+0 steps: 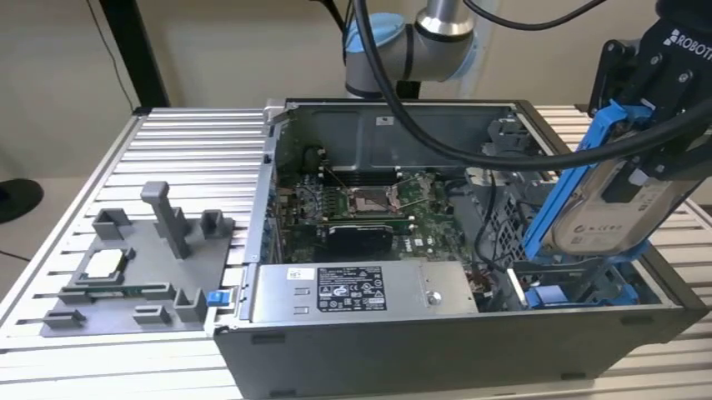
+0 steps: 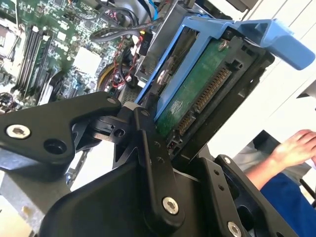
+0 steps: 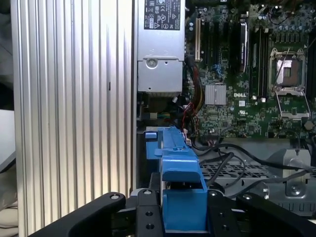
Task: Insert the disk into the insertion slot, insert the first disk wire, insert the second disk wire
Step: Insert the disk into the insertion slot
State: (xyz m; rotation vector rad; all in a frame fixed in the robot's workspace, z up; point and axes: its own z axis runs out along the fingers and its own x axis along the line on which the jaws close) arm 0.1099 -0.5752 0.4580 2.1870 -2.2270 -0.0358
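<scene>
The disk (image 1: 618, 196), silver-grey with a white label and clipped in a bright blue carrier, hangs tilted and nearly on edge over the front corner of the open computer case on the exterior view's right. My gripper (image 1: 651, 146) is shut on it from above. In the second wrist view the disk's green circuit side (image 2: 192, 98) runs up from my black fingers (image 2: 148, 148). The blue carrier (image 3: 180, 168) sits between my fingers (image 3: 148, 217) in the first wrist view. The insertion slot (image 1: 579, 293), a dark bay with blue tabs, lies just below the disk. Black cables (image 1: 489, 225) run beside it; I cannot tell which are the disk wires.
A silver labelled power-supply box (image 1: 350, 292) lies along the case's front wall, with the motherboard (image 1: 362, 208) behind it. A perforated grey cage (image 3: 237, 170) stands near the bay. On the ribbed aluminium table, a grey fixture (image 1: 145, 267) sits at the exterior view's left. A person's hand (image 2: 296, 145) rests outside the case.
</scene>
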